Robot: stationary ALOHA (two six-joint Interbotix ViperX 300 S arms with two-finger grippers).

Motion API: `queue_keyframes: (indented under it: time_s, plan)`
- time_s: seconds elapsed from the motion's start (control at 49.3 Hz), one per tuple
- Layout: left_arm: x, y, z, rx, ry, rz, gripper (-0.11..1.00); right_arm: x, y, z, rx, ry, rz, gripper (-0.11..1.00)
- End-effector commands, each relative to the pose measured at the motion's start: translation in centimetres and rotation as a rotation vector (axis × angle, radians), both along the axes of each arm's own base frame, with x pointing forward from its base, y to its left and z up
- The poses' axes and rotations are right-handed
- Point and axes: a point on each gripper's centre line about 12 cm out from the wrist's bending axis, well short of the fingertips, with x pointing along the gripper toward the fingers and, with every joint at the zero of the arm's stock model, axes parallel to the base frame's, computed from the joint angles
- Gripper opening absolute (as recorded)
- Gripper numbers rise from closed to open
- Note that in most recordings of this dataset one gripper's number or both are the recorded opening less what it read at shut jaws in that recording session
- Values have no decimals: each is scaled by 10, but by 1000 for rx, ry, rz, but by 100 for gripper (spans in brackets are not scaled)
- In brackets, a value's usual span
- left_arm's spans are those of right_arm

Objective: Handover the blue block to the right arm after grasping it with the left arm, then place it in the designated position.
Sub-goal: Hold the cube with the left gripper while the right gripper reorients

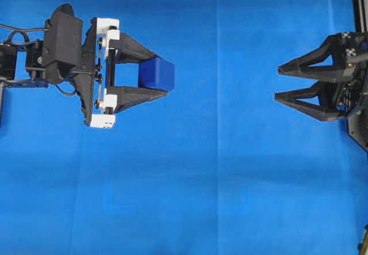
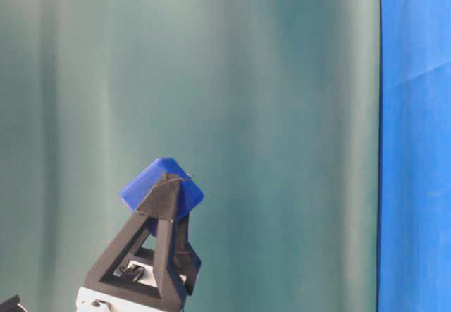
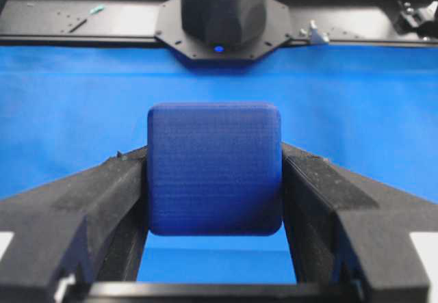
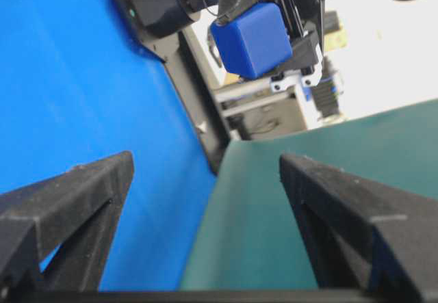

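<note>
1 blue block (image 3: 213, 167) pinched in left claw (image 1: 161, 75); right claw (image 1: 277, 82) gapes.

Our left gripper (image 1: 163, 74) reaching toward the middle, fingers clamped around a load, our right gripper (image 1: 277, 83) facing it, jaws spread, well apart.

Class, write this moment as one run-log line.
phase: pre-handover | left gripper: shut on small dark-blue cube, lifted | right gripper: open, empty, apart from cube
</note>
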Motion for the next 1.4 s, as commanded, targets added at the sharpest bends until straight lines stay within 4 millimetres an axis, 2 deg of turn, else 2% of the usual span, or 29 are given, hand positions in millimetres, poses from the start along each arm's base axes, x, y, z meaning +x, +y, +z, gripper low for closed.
queue_keyframes:
  time_s: [0.0,0.284,1.38]
  plan:
    - [-1,-1,14,-1,-48,-2,49,3,2,10,-40,-31,17,96]
    - [-1,-1,13,-3,-46,-3,49,2,11,10,-140,-45,77,96]
    - [-1,-1,14,-3,-48,-3,49,2,11,10,-148,-42,77,96]
